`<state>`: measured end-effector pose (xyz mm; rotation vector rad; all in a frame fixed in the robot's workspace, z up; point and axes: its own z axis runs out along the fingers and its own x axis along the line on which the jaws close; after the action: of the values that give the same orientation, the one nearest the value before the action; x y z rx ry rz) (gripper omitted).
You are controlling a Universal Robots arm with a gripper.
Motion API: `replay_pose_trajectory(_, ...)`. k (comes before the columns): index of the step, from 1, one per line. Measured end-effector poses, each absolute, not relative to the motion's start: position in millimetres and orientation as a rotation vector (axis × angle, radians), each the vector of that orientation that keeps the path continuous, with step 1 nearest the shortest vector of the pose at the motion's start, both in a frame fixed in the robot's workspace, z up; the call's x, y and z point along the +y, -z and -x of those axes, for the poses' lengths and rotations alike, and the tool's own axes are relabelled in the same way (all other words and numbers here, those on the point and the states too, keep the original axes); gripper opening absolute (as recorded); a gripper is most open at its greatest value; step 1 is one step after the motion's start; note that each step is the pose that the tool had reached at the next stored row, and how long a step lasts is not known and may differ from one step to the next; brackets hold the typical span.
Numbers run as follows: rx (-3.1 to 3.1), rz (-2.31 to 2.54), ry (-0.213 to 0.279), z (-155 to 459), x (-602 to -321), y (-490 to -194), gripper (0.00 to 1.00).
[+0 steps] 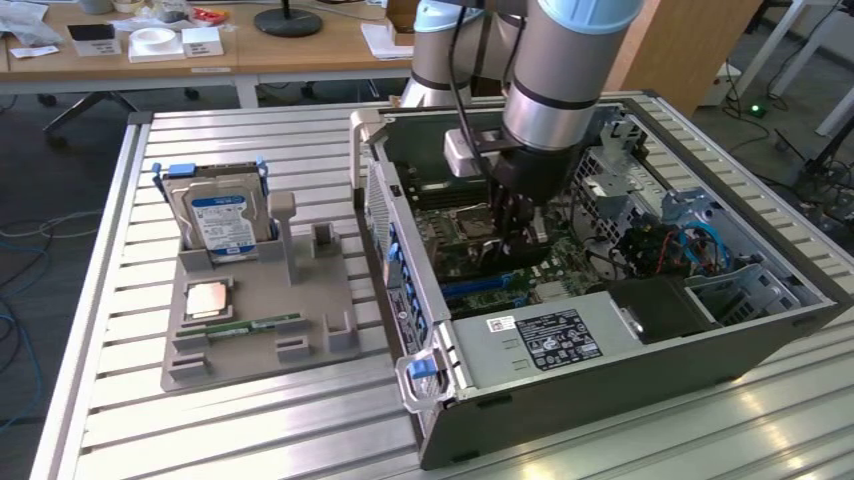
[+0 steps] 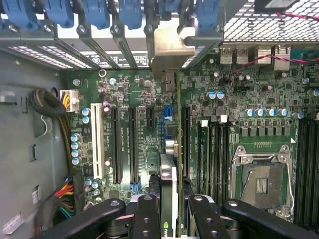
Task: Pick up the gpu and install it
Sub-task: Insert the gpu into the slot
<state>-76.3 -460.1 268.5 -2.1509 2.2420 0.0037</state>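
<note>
The gripper (image 2: 168,211), inside the case (image 1: 601,400), has its jaws clamped on the gpu (image 2: 168,181). It holds the card on edge over the motherboard (image 2: 249,124), with the bracket (image 2: 172,47) at the case's rear slots. The install step looks in hand, and I judge seating calls for the card's edge square over a slot, though I cannot tell whether it touches one. Beyond, beside the case, the tray (image 1: 247,358) holds a hard drive (image 1: 220,225) and a memory stick (image 1: 260,325).

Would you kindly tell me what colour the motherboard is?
The motherboard is green, best seen in the wrist view.
</note>
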Motion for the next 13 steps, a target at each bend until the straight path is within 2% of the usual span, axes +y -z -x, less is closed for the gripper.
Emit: replay_pose_trajectory(13, 2.242, 2.151, -0.003, 83.8, -461.6, -266.6, 0.27)
